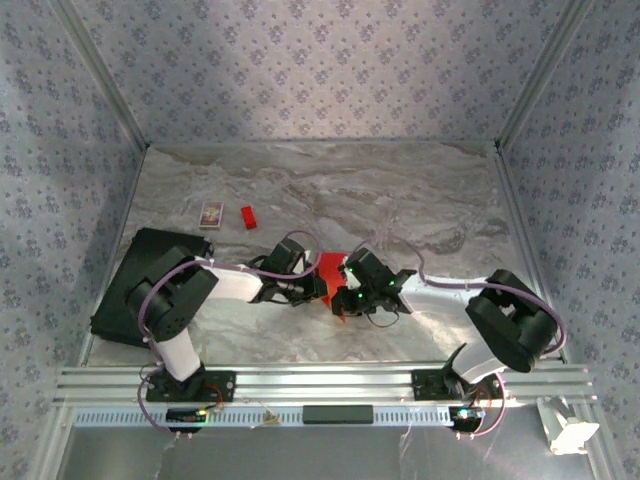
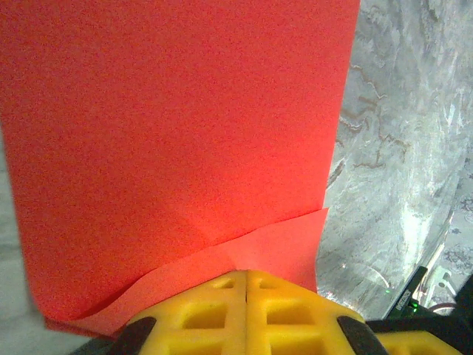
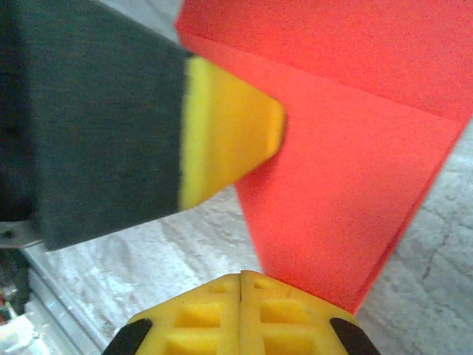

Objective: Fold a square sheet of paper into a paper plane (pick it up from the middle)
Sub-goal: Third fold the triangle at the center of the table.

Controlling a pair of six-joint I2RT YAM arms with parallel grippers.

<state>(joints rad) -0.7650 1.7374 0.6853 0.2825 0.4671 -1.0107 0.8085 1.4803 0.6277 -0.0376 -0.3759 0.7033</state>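
Observation:
The square sheet of paper is bright red and lies folded in layers on the marble table between both arms. In the left wrist view the sheet spreads wide, a lower layer showing along its near edge. My left gripper is shut, tips pressed on that edge, and the paper runs under both fingers. In the right wrist view the paper tapers to a point beside my shut right gripper. The left arm's yellow fingertip rests on the fold's edge. From above, the left gripper and right gripper almost meet.
A small red block and a patterned card lie at the back left. A black pad sits at the left under the left arm. An aluminium rail runs along the near edge. Patterned walls close in the table.

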